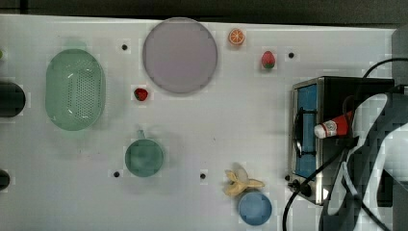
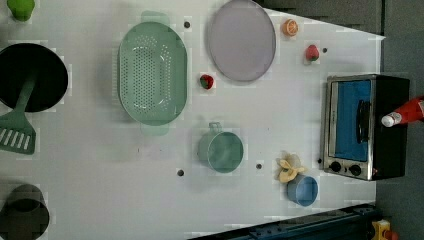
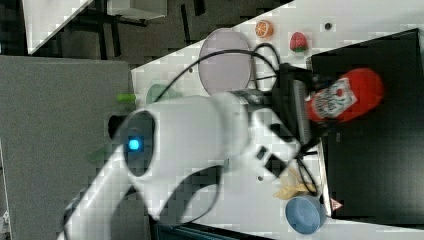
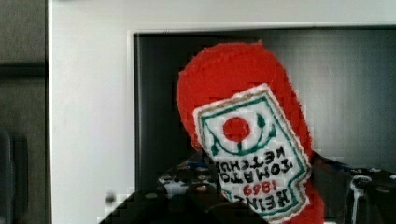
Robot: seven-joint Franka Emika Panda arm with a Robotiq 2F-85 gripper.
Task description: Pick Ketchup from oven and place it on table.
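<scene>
The red ketchup (image 1: 335, 126) bottle is held above the black oven (image 1: 332, 89), its white cap pointing toward the blue glass door. My gripper (image 1: 350, 126) reaches over the oven from the top view's right, one finger on each side of the bottle's body. In the wrist view the labelled ketchup (image 4: 247, 140) sits tilted between my dark fingers (image 4: 182, 196), which press against it, so the gripper (image 4: 266, 203) is shut on it. The right view shows the ketchup (image 3: 345, 97) at the gripper (image 3: 312, 107) above the oven (image 3: 380, 165). The white table (image 1: 216, 120) spreads out in front of the oven door.
On the table are a grey-lilac plate (image 1: 180, 55), a green colander (image 1: 75, 90), a green cup (image 1: 144, 157), a blue bowl (image 1: 255, 208), a banana (image 1: 240, 182), two strawberries (image 1: 268, 59) and an orange slice (image 1: 236, 36). Black cables (image 1: 308, 178) hang by the oven.
</scene>
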